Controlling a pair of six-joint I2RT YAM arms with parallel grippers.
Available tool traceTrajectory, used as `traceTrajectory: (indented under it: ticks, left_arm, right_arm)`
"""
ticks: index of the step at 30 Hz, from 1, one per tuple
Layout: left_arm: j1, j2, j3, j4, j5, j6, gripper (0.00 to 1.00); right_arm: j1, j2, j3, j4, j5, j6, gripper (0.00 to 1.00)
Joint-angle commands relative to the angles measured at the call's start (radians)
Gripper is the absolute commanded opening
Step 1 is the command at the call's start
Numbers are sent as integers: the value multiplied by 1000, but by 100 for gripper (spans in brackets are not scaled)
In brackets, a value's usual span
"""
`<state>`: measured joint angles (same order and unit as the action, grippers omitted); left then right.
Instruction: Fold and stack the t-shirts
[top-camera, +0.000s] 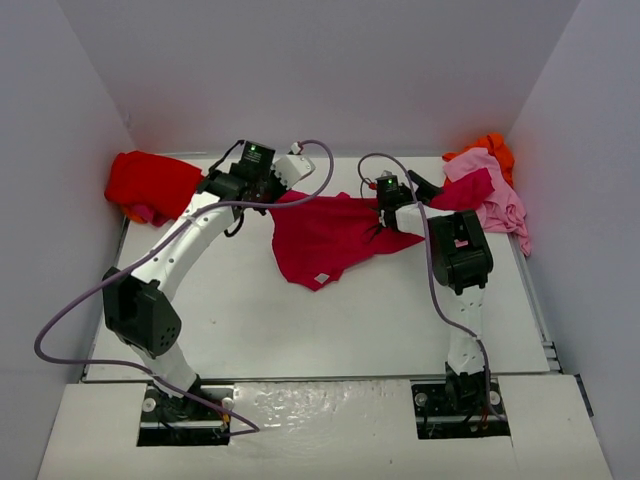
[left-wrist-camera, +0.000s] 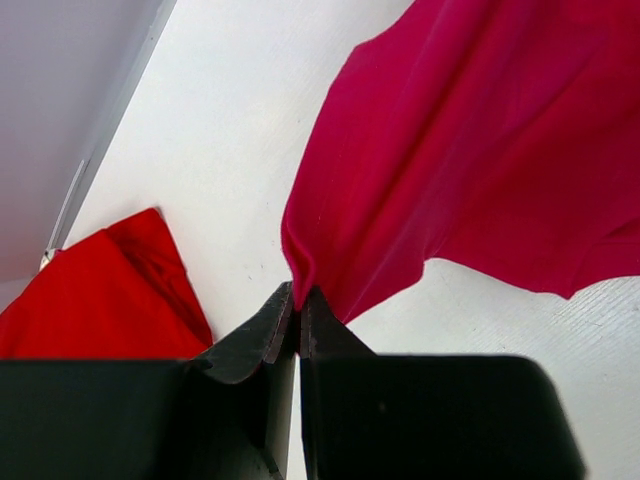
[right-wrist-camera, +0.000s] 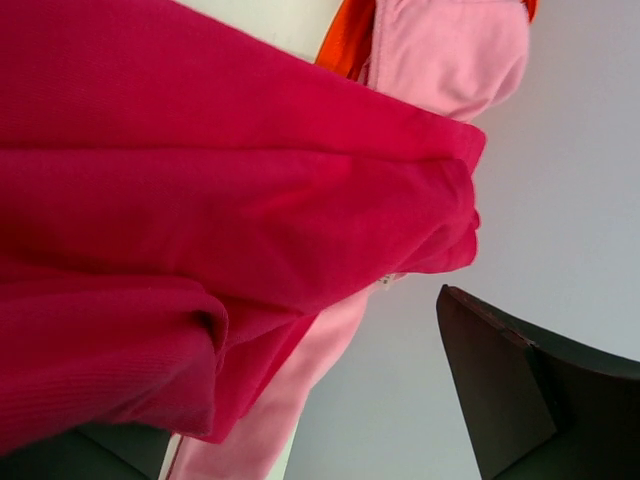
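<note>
A crimson-magenta t-shirt lies spread and rumpled across the middle of the table, stretched between both arms. My left gripper is shut on a pinched corner of this shirt at its left end, also seen from above. My right gripper stands open at the shirt's right end. Crimson cloth hangs over its left finger, and its right finger is bare. A bright red t-shirt lies folded at the back left.
A pale pink t-shirt and an orange t-shirt are heaped in the back right corner, close to the right gripper. White walls enclose the table on three sides.
</note>
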<state>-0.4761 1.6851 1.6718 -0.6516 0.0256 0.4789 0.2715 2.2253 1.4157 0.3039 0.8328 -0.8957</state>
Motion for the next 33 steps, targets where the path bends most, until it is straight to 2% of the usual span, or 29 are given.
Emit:
traceTrajectory:
  ticks: [1,14,21,27,33]
  left_arm:
    - [43,-106,72,3,-60,17,0]
    - [161,-160,79,8,-102,37,0]
    - [230,-165,107,4,-100,33,0]
    - [277,-162,136,2,-93,28,0]
    - [287,-160,130,4,-63,17,0]
  right_arm:
    - [-55,-24,-38,30,32,-15,100]
    - [-71,-75,-107,-10,18,-30,100]
    - [16,-193,-124,-96,-9,-19,100]
    - [103,-224,-83,-214,2,32,100]
    - [60,-133,-25,-208,-42,69,99]
